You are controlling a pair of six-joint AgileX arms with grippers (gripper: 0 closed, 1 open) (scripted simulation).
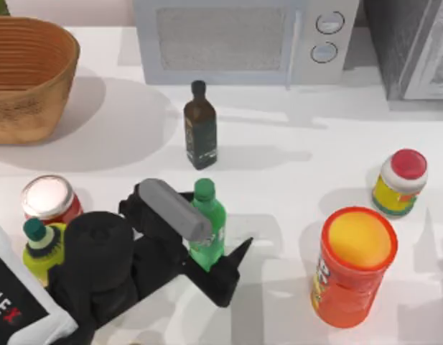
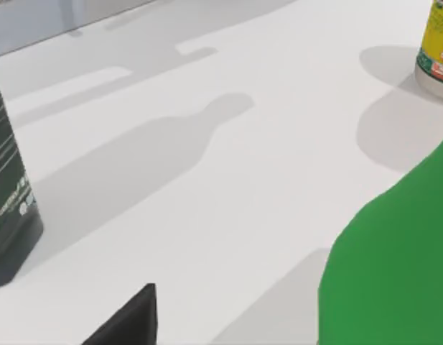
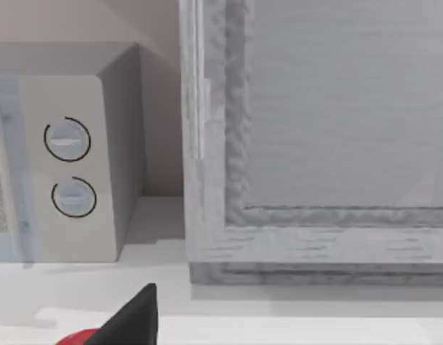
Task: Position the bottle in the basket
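One green bottle [image 1: 209, 228] upright between left gripper [image 1: 220, 253] jaws

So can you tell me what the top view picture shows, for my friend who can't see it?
A black robot gripper on the left arm is at a bright green bottle standing on a white table. A big woven basket sits at the far left, with a dark bottle, a microwave and an orange can around.

Black arm [image 1: 99, 262] w/ grey cylinder, white AgileX-marked base.
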